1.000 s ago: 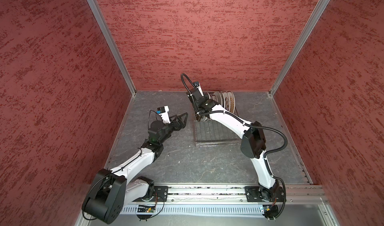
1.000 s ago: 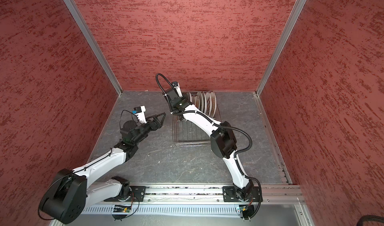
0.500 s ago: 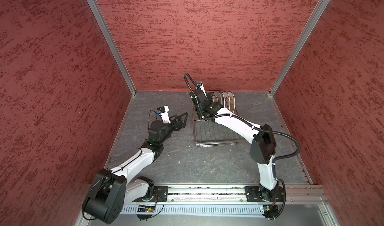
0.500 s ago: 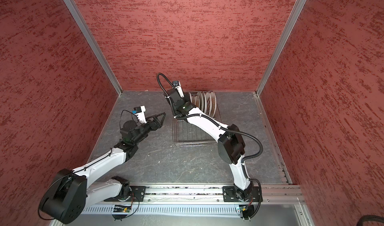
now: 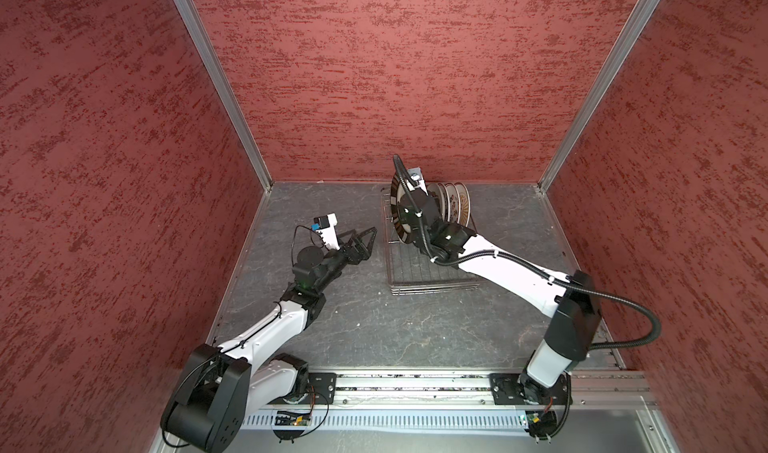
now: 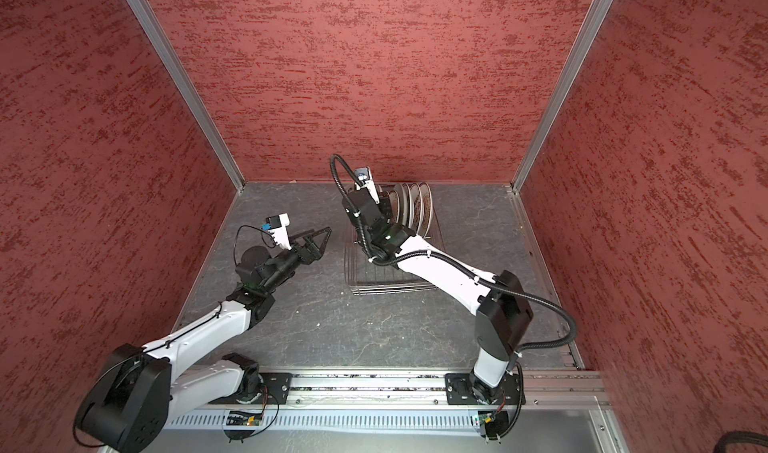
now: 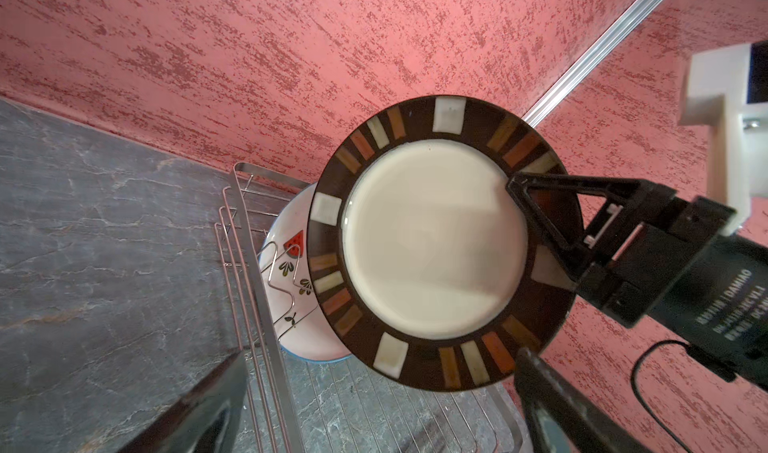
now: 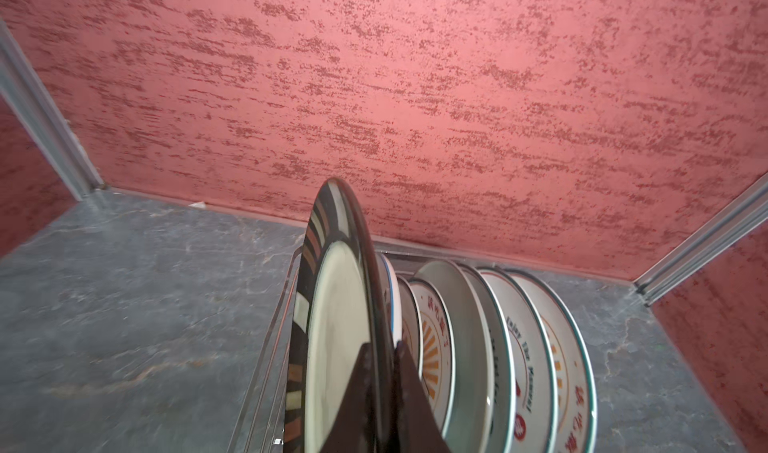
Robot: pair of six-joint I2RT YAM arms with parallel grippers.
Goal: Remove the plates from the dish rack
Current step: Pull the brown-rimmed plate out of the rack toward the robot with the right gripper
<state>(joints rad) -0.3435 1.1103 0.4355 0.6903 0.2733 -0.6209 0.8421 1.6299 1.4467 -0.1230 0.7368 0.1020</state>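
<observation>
One-eighth of the way in, at best. Pinching the big round ceramic plate with the dark mosaic rim and cream centre (image 7: 432,243) by its edge with the right gripper (image 8: 384,367), one finger on each face, clamped tight. Holding it upright and raised over one end of the rectangular silver wire dish rack (image 5: 432,285); hard to tell whether it's fully clear of the prongs.

Leaving seven in the slots by my count: the white round plate with red watermelon slices (image 7: 291,259) right behind the pinching fingers, then the row of smaller white plates with orange sunbursts and red lettering (image 8: 519,367) further out past them.

Hovering the left gripper (image 5: 362,241) with fingers spread wide, gripping nothing, aiming the gap between them at the cream face without touching it. Looking like a handover getting set up, just guessing.

Seeing nothing set down on the grey stone-look table (image 5: 374,326) yet, so basically everything left to do.
</observation>
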